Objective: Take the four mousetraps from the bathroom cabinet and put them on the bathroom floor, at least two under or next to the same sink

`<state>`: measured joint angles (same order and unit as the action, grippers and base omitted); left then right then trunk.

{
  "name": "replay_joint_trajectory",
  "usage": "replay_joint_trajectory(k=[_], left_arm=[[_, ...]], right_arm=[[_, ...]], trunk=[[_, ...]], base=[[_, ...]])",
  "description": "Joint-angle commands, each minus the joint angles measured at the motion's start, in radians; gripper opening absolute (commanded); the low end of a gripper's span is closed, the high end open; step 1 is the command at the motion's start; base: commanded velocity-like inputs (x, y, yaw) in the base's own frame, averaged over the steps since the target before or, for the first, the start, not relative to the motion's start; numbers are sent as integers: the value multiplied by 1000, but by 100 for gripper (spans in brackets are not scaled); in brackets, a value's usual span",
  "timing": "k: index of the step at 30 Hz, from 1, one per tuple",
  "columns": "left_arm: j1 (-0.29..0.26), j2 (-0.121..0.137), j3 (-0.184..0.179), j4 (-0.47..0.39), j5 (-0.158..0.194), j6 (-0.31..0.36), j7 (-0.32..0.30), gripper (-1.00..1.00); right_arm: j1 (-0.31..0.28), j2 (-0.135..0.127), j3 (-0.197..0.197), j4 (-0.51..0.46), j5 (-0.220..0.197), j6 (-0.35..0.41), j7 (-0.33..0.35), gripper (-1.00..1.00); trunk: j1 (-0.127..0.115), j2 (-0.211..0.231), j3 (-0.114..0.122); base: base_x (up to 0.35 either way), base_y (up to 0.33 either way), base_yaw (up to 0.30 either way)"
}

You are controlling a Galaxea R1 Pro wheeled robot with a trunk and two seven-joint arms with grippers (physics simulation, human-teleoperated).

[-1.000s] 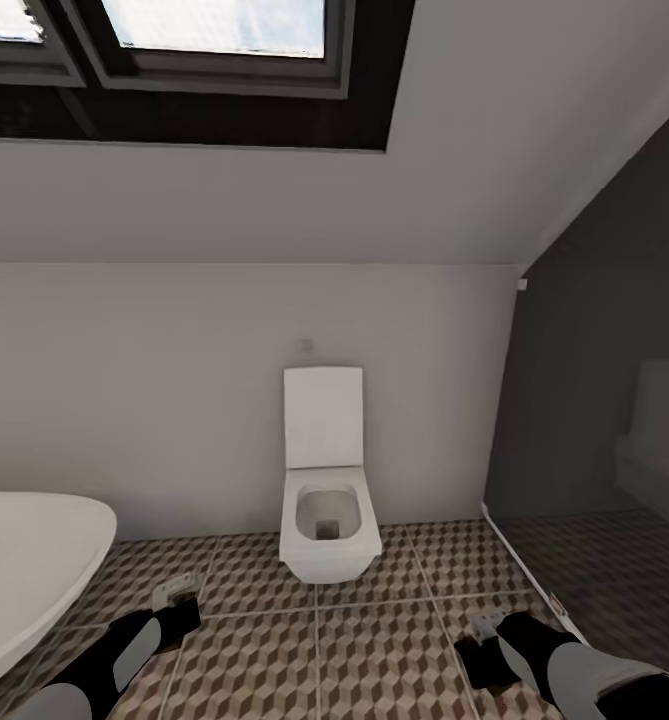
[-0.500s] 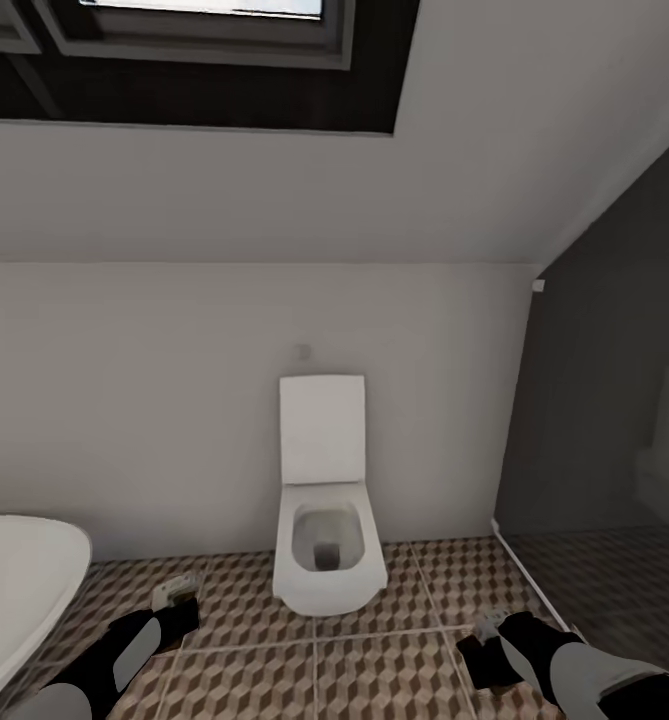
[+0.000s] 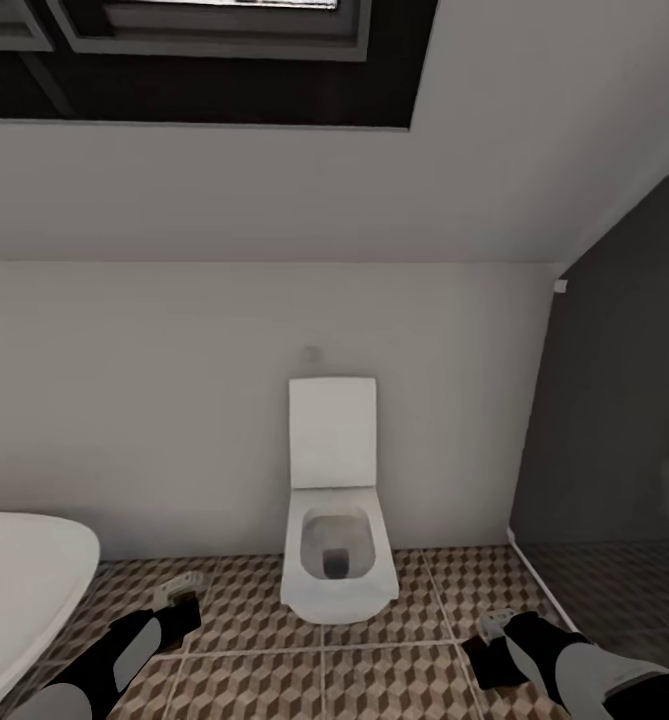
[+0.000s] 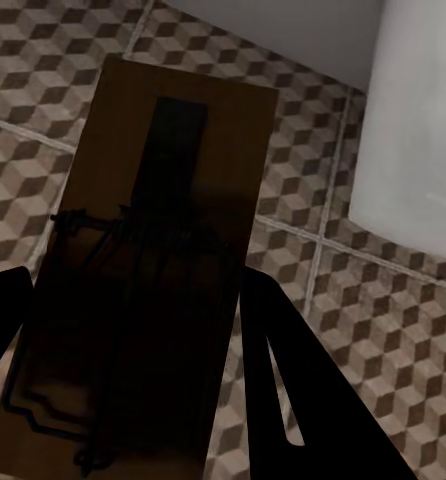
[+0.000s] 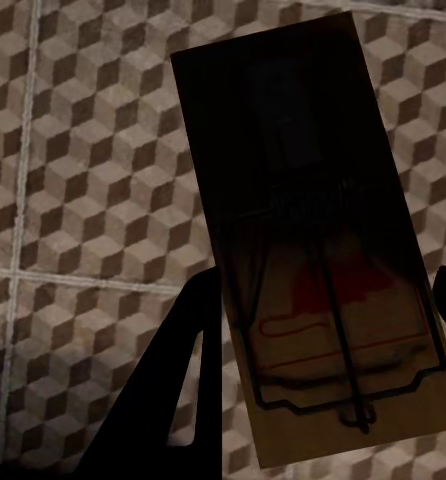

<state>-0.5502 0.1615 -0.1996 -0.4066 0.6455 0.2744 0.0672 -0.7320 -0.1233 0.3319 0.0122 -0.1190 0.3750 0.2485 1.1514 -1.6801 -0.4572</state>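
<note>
Two brown mousetraps (image 4: 148,270) (image 5: 313,250) held above tiled bathroom floor (image 3: 274,680).

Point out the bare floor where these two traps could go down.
Bare floor lies between the bathtub and the toilet, ahead of the left gripper. More lies right of the toilet, near the right gripper, up to the dark partition. It is tightest beside the bathtub's rim.

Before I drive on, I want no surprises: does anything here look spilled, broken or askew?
Nothing stands out. The white wall-hung toilet sits square with its lid up, and the cube-patterned tile floor looks unbroken. Each gripper, left and right, holds a flat brown wooden mousetrap between its fingers.
</note>
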Motion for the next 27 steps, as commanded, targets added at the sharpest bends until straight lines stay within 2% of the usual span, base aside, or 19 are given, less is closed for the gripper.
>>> replay_joint_trajectory(k=[1, 9, 21, 27], left_arm=[[0, 1, -8, -2, 8, 3, 5, -100], [0, 1, -8, -2, 8, 3, 5, -100], [0, 1, -8, -3, 8, 2, 5, -100], [0, -1, -8, -3, 8, 2, 5, -100]], right_arm=[[-1, -2, 9, 1, -13, 2, 5, -100], [-1, -4, 9, 1, -13, 2, 5, -100], [-1, -4, 9, 1, -13, 1, 5, -100], [-1, -4, 9, 1, -13, 1, 5, -100]], trunk=[[0, -1, -1], [0, -1, -1], [0, -1, -1], [0, -1, -1]], base=[[49, -83, 29], [84, -196, 9], [16, -42, 0], [1, -176, 0]])
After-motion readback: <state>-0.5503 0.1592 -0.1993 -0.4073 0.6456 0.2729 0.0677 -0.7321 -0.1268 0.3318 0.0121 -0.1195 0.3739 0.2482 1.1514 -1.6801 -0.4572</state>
